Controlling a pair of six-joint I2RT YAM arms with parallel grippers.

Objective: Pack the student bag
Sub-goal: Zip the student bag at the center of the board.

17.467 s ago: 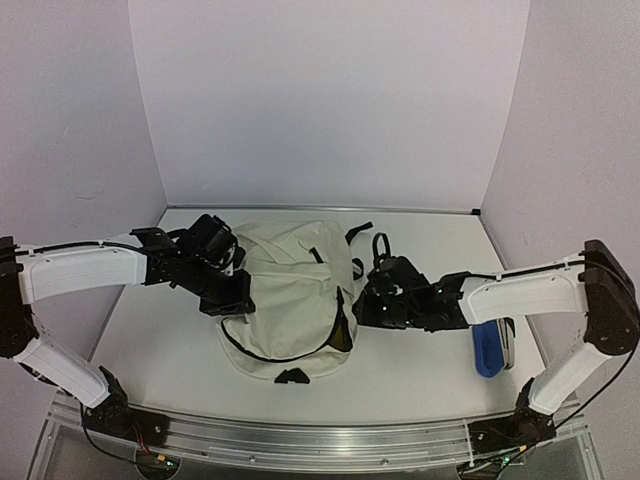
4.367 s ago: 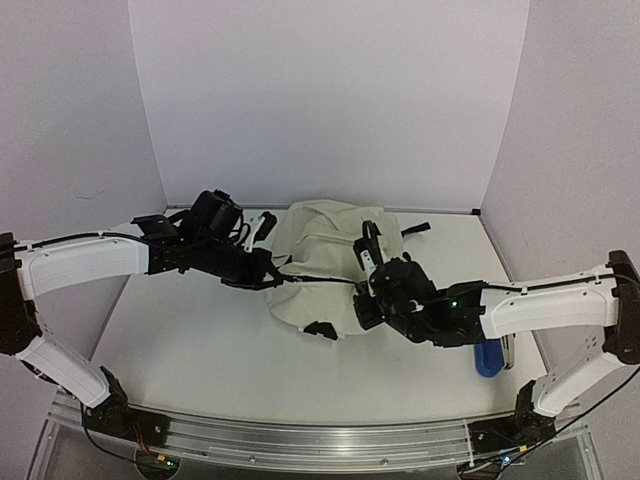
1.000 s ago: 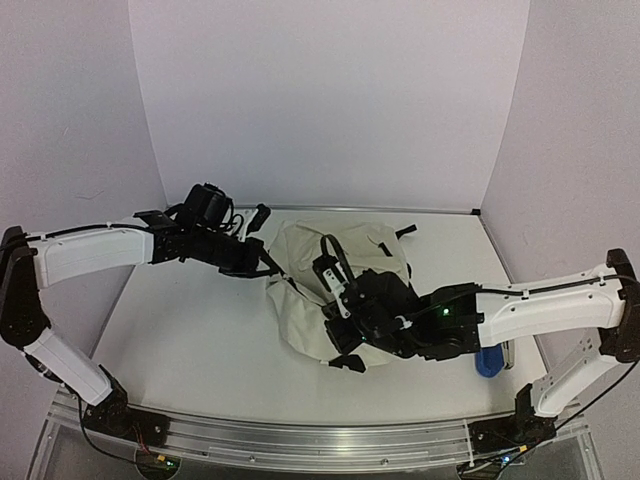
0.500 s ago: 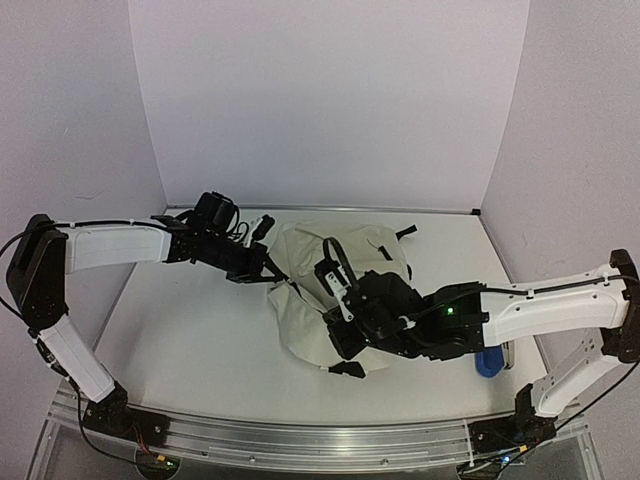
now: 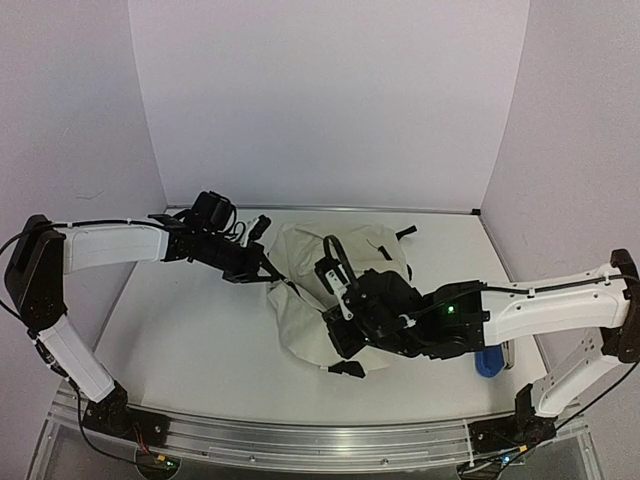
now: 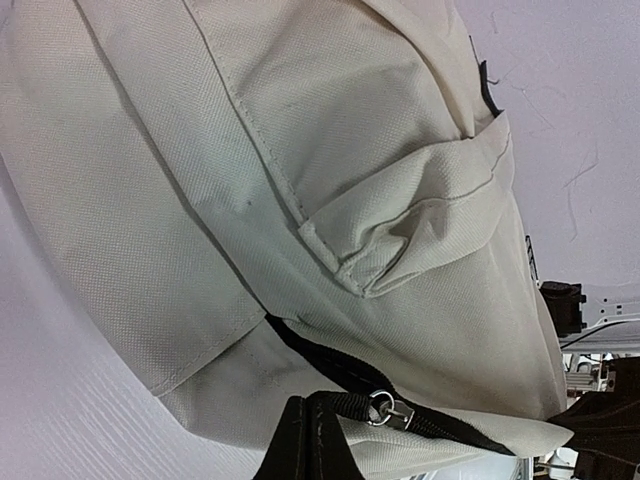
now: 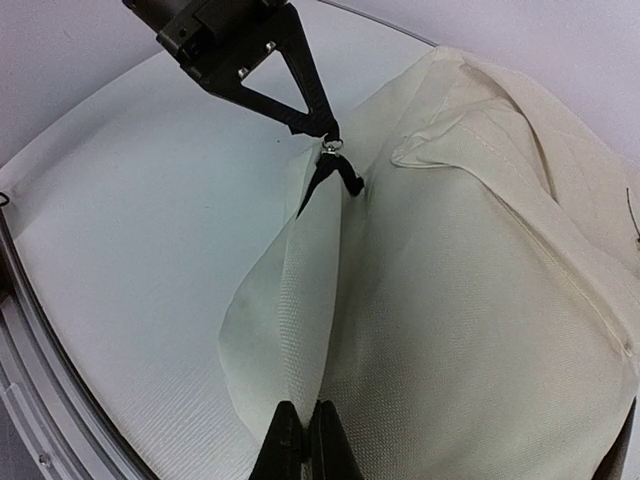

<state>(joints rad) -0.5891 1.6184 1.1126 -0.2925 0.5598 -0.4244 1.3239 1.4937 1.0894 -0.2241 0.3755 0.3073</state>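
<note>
- The bag (image 5: 296,312) lies on the white table (image 5: 180,335), in the middle, between the two arms.
- It is cream cloth with black trim, and it looks floppy and creased.
- A pocket flap (image 6: 420,225) sticks up from its side in the left wrist view.
- A black zip line (image 6: 330,365) runs along the bag's edge, with a small metal zip pull (image 6: 386,409) on it.
- The left gripper (image 5: 268,272) is at the middle of the bag's left edge. Its fingers are pressed tight together on the zip pull and hold that edge up a little.
- The right wrist view shows the same pinch from the other side: the thin black tips of the left gripper (image 7: 325,135) have the zip pull's black tab between them.
- The right gripper (image 5: 336,338) is over the front of the bag. Its fingers are squeezed together on a fold of the bag's cream cloth (image 7: 290,330).
- That fold stands up like a thin wall from the right gripper to the zip pull.
- A blue thing (image 5: 487,362) lies on the table near the right arm, apart from the bag.
</note>
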